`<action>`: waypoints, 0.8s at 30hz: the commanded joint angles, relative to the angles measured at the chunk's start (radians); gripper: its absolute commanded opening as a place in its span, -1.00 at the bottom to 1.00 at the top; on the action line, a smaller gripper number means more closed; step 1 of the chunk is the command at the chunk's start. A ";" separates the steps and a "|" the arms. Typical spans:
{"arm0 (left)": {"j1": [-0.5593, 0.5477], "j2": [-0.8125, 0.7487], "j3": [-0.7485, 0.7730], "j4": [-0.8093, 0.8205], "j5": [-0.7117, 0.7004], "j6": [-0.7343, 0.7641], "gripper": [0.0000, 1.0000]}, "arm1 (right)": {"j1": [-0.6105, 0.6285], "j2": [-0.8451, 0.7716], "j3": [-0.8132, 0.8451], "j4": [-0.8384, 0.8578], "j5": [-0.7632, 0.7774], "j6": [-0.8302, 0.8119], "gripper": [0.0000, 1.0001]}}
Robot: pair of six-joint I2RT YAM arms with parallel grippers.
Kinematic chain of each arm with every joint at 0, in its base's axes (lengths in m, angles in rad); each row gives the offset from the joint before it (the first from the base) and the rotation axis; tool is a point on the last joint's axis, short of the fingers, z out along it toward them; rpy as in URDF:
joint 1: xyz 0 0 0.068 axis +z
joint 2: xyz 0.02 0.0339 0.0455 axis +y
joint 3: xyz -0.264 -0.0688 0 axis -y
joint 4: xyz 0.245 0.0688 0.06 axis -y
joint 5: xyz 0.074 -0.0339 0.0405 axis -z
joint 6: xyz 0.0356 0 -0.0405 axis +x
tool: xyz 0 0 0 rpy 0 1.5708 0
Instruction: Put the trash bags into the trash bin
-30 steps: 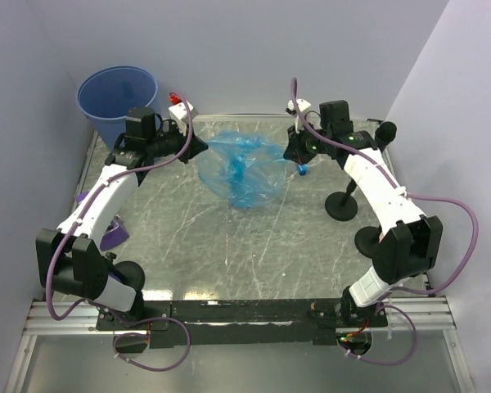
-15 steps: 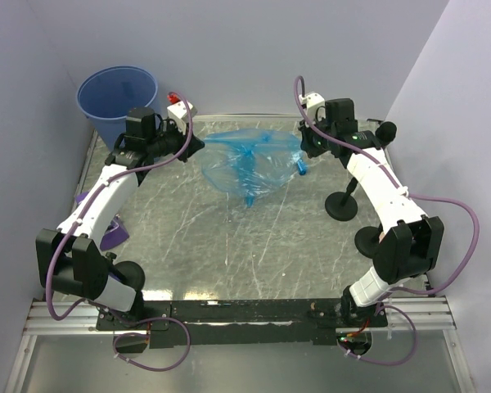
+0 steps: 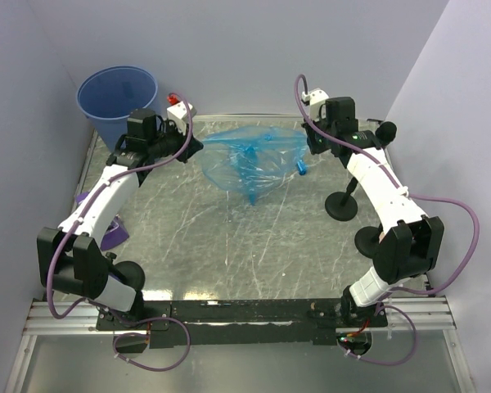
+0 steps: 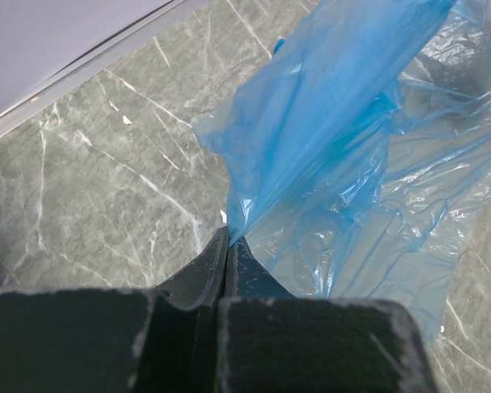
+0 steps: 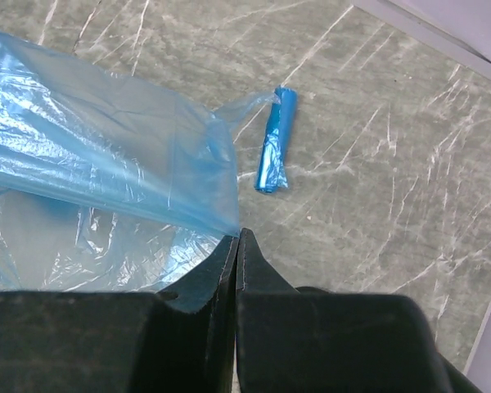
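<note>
Grey-green marbled table (image 3: 229, 246) between pale walls. We see the blue bag (image 3: 250, 160) spread between the two arms at the far side. The left gripper (image 3: 198, 147) is clamped on one edge of the film and the right gripper (image 3: 308, 141) on the opposite edge, each pair of fingers pressed together with only plastic between. Whether the sagging belly touches the surface we cannot tell. The bin (image 3: 102, 123) stands in the far left corner, just behind the left gripper and apart from the bag. A small roll (image 3: 301, 169) lies near the right gripper. We judge the step to be stretching the bag out between the grippers. To do it well, the right grip should hold while the left lets go and takes the film's edge anew.
</note>
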 commanded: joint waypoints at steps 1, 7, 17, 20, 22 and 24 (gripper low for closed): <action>0.005 -0.003 -0.007 0.014 -0.045 -0.040 -0.99 | -0.003 -0.034 0.053 0.044 0.034 0.015 -1.00; 0.005 -0.032 -0.033 0.012 0.002 -0.062 -0.93 | 0.000 -0.028 0.060 0.047 0.000 0.028 -1.00; -0.001 -0.095 0.035 -0.148 0.332 0.258 0.66 | 0.127 -0.062 0.067 0.013 -0.359 -0.292 -1.00; -0.001 -0.001 0.207 -0.351 0.408 0.386 0.71 | 0.154 -0.123 -0.017 0.099 -0.393 -0.392 -1.00; 0.001 0.055 0.315 -0.467 0.442 0.452 0.75 | 0.175 -0.157 -0.053 0.139 -0.393 -0.480 -1.00; 0.002 0.112 0.410 -0.553 0.471 0.483 0.75 | 0.181 -0.166 -0.050 0.136 -0.414 -0.551 -1.00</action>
